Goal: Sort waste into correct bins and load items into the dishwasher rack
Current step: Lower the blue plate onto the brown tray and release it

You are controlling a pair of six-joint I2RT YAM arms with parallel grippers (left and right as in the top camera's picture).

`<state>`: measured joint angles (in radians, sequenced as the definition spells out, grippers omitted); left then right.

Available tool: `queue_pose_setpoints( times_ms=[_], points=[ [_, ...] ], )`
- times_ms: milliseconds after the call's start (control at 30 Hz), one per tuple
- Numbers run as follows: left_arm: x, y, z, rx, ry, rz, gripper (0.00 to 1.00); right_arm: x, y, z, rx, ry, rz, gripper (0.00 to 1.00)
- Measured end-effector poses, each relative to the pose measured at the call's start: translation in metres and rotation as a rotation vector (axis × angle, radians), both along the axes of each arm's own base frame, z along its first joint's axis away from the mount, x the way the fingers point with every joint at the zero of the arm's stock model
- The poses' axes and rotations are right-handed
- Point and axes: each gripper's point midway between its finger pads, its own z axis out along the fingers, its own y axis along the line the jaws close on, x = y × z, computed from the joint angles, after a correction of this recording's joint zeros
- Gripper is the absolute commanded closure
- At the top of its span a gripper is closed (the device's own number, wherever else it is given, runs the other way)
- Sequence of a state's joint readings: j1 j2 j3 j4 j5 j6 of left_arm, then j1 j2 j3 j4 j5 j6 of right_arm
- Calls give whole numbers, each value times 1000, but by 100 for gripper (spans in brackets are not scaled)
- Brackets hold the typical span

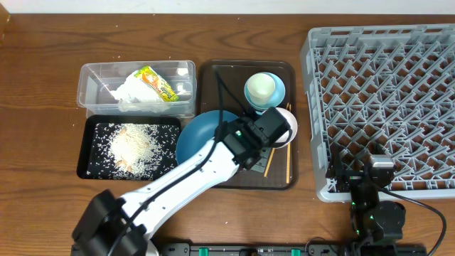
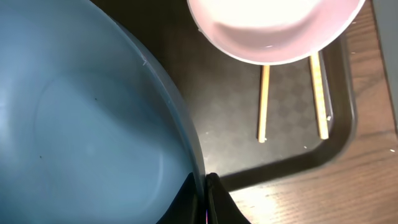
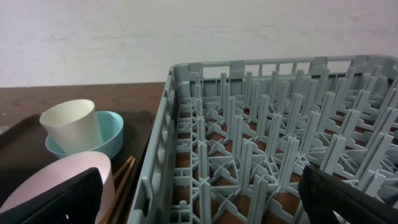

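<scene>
Dishwasher rack: grey peg lattice at 3 o'clock of the table, with no dish in it yet.
Serving tray: dark brown, mid-table, just beside the rack; all the dishes sit on it.
Clear tub: at 10 o'clock, holding the crumpled napkin and the snack wrapper.
Black tray: at 8 o'clock, touching the tub, strewn with rice grains.
Blue plate: on the serving tray's 8 o'clock side, its edge overhanging toward the black tray.
Left gripper: fingers pinching the plate's rim at its 3 o'clock side, one tip on each face.
Right gripper: fingers spread wide and empty, parked at the rack's 7 o'clock corner.
White bowl: at 3 o'clock of the plate, close beside the left gripper.
Light-blue bowl: at the serving tray's 1 o'clock, with the cream cup standing inside it.
Chopsticks: side by side at the serving tray's 5 o'clock, partly under the white bowl.
Step in hand: probably setting the plate down on the serving tray.
Doing it well: squeeze firmly, since a rim pinch lets a wide plate swing. Keep it clear of the white bowl on the way down. Level it and lower it onto the serving tray.
</scene>
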<state>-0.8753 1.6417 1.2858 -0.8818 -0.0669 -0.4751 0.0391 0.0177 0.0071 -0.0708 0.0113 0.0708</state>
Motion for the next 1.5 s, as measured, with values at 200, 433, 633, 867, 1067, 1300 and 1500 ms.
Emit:
queue_pose_setpoints(
  times_ms=[200,433,633,867,1067,1300,1500],
  points=[
    [3,-4,-2,-9,-7,1,94,0,0,0,0,0,0,1],
    [14,-17,3,-67,-53,4,94,0,0,0,0,0,0,1],
    [17,-21,4,-84,-64,14,94,0,0,0,0,0,0,1],
    [18,-21,4,-87,-65,18,94,0,0,0,0,0,0,1],
    [16,-19,-4,-72,-51,21,94,0,0,0,0,0,0,1],
    [15,-18,-29,-26,-9,34,87,0,0,0,0,0,0,1],
    [17,-20,-29,-35,-14,45,59,0,0,0,0,0,0,1]
  ],
)
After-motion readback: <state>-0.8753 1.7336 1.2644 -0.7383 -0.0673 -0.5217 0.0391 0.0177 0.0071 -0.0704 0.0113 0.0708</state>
